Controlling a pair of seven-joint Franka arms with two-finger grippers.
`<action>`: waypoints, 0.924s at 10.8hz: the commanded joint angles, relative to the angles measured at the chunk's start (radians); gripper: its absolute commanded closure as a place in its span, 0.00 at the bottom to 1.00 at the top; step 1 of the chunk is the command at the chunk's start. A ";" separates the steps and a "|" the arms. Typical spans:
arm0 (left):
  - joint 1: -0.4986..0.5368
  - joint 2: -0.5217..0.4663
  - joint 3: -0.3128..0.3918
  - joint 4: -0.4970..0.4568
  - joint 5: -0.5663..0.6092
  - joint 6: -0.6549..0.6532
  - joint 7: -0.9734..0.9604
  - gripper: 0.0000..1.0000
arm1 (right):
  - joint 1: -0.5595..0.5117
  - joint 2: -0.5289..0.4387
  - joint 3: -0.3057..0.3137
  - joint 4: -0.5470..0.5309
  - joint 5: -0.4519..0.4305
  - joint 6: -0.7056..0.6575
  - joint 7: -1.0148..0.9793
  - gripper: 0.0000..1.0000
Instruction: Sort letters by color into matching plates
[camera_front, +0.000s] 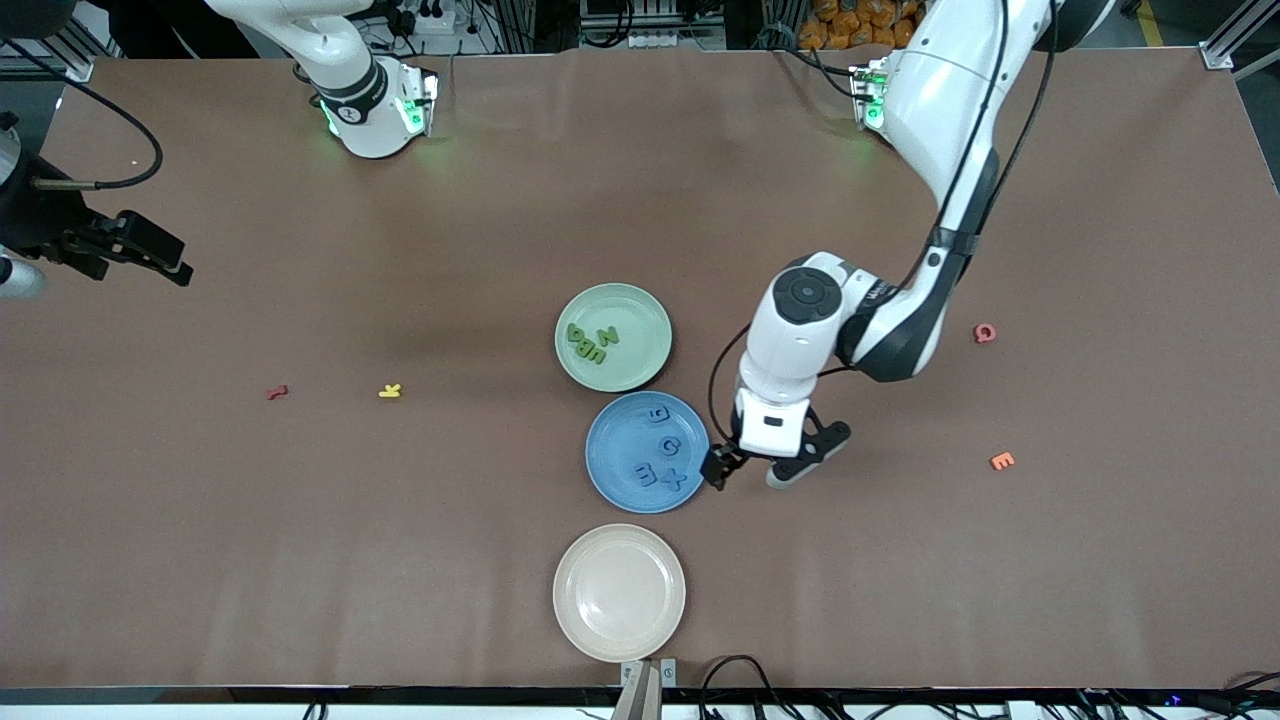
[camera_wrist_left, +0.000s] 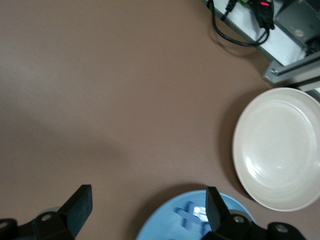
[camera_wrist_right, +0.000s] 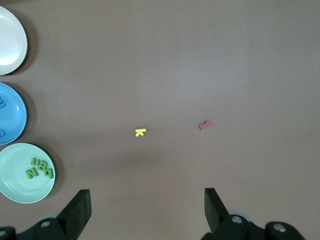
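The pale green plate holds several dark green letters. The blue plate, just nearer the front camera, holds several blue letters. My left gripper is open and empty, low over the table at the blue plate's edge toward the left arm's end. Its wrist view shows the blue plate with a blue X by one finger. My right gripper is open and empty, raised at the right arm's end of the table. Its wrist view shows the green plate with its letters and the blue plate.
A beige plate lies nearest the front camera. A red letter and a yellow letter lie toward the right arm's end. A red letter and an orange letter lie toward the left arm's end.
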 joint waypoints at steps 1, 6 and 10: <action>0.067 -0.073 -0.006 -0.011 0.014 -0.169 0.189 0.00 | -0.012 -0.002 0.005 -0.004 0.015 0.006 -0.013 0.00; 0.205 -0.219 -0.014 -0.003 -0.085 -0.491 0.591 0.00 | -0.014 -0.002 0.005 -0.004 0.015 0.012 -0.013 0.00; 0.313 -0.309 -0.014 -0.010 -0.142 -0.641 0.799 0.00 | -0.012 -0.002 0.005 -0.004 0.017 0.016 -0.013 0.00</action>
